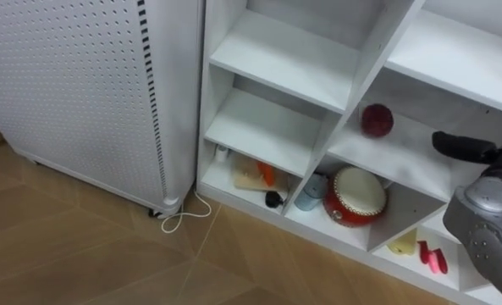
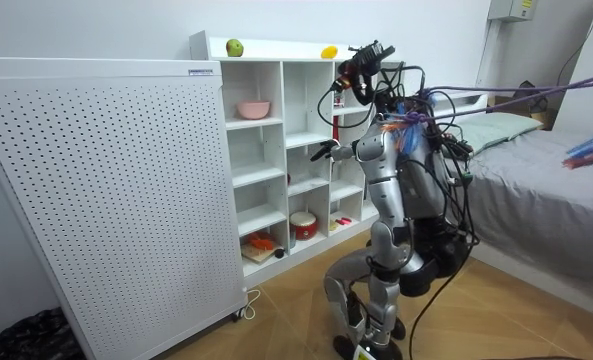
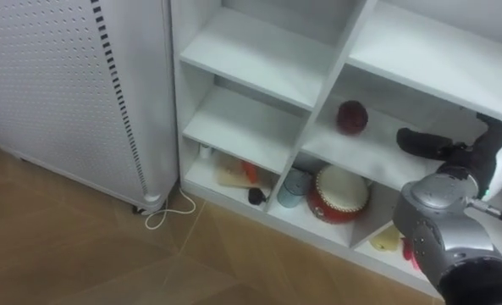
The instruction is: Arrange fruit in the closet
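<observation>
As the red fruit [image 1: 377,119] sits just beyond the fingers [image 1: 445,142] of our right hand [image 1: 475,151], we judge it shelved. Those fingers seem straight, empty.

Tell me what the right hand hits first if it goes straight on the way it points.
Likely the dark red fruit on the shelf: the right hand points leftward at it, though depth is hard to judge.

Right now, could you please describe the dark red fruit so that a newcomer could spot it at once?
Look at the white shelf unit beside the perforated white panel, and find its middle column. On the shelf directly above the red drum lies the fruit: round, dark red, and alone on that shelf.
</observation>
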